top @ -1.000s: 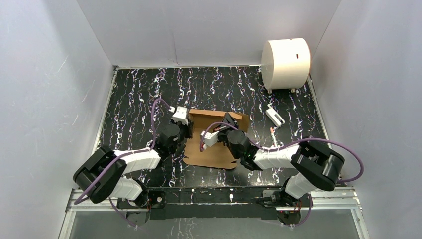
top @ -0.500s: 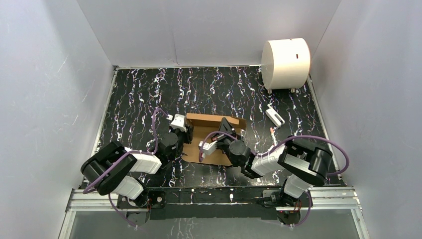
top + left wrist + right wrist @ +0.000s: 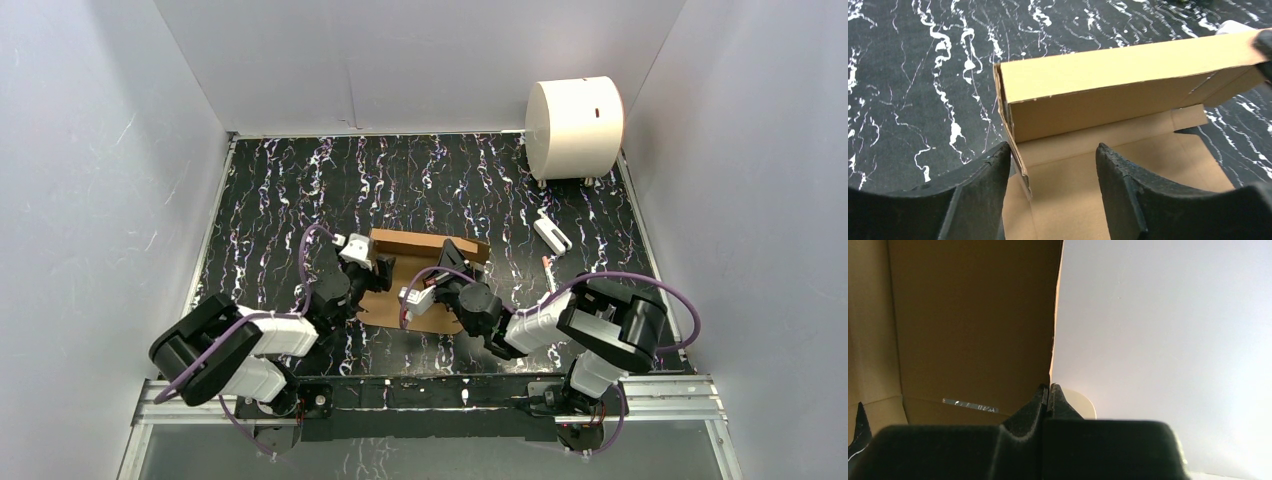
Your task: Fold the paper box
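Newly opened, left hand [image 3: 1053, 152] straddles the paper box [image 3: 1108, 75] corner; right hand [image 3: 1049, 390] pinches its wall, largely cropped.

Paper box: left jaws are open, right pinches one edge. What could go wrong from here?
Only the right gripper pinches the plain brown cardboard paper box, by one thin panel edge: it could slip or crease. The open left gripper straddles the end flap: closing may crush it.

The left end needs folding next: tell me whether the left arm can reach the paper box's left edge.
Probably yes: the left pincer stands open right at the paper box, its fingers either side of the left edge, not yet gripping it.
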`<action>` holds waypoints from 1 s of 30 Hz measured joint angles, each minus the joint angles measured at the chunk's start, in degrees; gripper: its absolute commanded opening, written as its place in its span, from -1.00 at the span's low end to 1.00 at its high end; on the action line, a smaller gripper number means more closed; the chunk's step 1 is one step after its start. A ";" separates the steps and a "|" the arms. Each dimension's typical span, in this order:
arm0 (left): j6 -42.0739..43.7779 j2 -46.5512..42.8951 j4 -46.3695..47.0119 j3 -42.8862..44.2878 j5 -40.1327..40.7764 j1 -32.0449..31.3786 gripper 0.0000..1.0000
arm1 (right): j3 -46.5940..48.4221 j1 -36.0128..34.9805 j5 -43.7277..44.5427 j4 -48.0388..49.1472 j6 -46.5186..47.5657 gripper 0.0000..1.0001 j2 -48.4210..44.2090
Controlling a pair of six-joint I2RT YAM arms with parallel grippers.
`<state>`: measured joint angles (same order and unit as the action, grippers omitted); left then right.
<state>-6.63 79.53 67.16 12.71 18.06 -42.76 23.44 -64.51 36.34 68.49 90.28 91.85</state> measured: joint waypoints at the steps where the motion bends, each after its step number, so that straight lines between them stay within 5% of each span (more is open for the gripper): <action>1: 0.33 -0.96 -0.07 -0.26 -0.33 0.00 0.26 | 0.00 0.04 -0.17 -0.33 -0.15 -1.00 -0.13; 7: 1.66 -8.68 -1.88 -1.07 -6.23 2.64 0.27 | 0.00 0.81 -1.36 -3.45 -1.70 -1.00 -1.73; 20: -4.28 -20.90 -5.64 -3.82 -25.05 22.99 0.18 | 0.07 1.55 -3.15 -5.55 -2.08 -1.00 -2.27; 30: -7.08 -21.09 -9.60 -3.21 -26.14 31.08 0.06 | 0.74 1.55 -3.65 -7.30 -2.32 -1.00 -2.78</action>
<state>-13.72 58.43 57.56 9.50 -8.08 -11.68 24.18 -62.96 32.69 61.19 87.96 89.08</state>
